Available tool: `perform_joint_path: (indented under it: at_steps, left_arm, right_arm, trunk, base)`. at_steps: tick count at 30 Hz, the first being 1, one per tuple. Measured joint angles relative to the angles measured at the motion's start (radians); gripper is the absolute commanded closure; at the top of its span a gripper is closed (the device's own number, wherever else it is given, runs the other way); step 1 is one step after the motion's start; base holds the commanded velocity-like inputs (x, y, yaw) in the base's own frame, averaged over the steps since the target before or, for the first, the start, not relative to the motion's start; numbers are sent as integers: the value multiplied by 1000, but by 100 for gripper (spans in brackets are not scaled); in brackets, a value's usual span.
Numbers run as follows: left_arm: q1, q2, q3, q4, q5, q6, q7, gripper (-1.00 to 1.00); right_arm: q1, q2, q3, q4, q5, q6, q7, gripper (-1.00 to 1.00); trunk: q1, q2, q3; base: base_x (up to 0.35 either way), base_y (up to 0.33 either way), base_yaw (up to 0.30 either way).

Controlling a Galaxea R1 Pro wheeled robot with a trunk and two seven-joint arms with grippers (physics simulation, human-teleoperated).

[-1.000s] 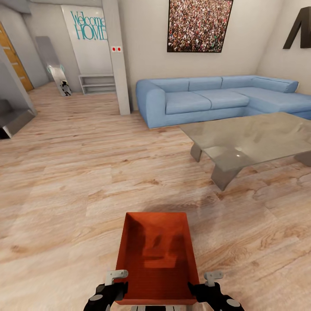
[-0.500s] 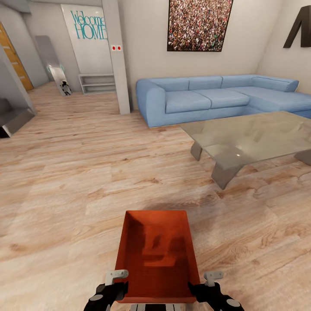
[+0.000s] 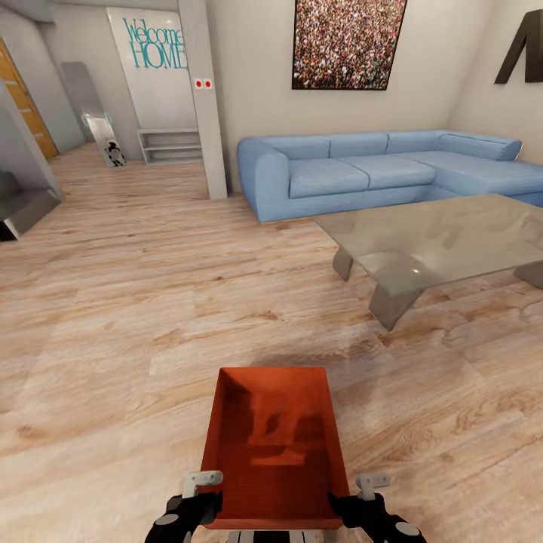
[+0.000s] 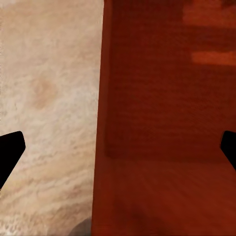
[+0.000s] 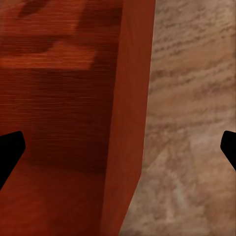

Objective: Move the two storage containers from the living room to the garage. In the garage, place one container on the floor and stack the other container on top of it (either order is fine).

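Ahead of me, on the white wall panel (image 3: 154, 68) beyond the grey pillar (image 3: 202, 98), teal lettering (image 3: 156, 45) reads "Welcome HOME". On the right-hand wall hangs a large dark letter (image 3: 522, 49), cut off, perhaps an "M". I can read nothing else.

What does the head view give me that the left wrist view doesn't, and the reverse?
Head view alone: the blue sofa, glass coffee table, crowd picture and both grippers, left gripper and right gripper, at the storage container's near corners. Left wrist alone: open fingers straddling the container wall. Shared: the orange-red storage container and wood plank floor.
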Motion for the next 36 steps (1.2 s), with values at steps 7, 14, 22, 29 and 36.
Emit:
perform_joint_path:
  at_steps: [7, 14, 22, 29, 36]
  left_arm:
    - [0, 2, 1, -2, -1, 0, 0, -100]
    - [0, 2, 2, -2, -1, 0, -2, -100]
    - [0, 1, 2, -38, 1, -1, -8, -100]
    - [0, -1, 2, -40, 3, -2, -12, -100]
    - [-1, -1, 2, -40, 5, -2, -28, -100]
  right_arm:
    - [0, 0, 0, -1, 0, 0, 0, -100]
    - [0, 0, 0, -1, 0, 0, 0, -100]
    - [0, 0, 0, -1, 1, -1, 0, -100]
    - [0, 0, 0, -16, 1, -2, 0, -100]
    - [0, 0, 0, -24, 2, -1, 0, -100]
  trunk:
    - [5, -8, -15]
    - [6, -8, -19]
    - [6, -8, -19]
    - [6, -8, -19]
    - [6, -8, -19]
  base:
    - [0, 0, 0]
    - [0, 0, 0]
    - [0, 0, 0]
    - [0, 0, 0]
    - [0, 0, 0]
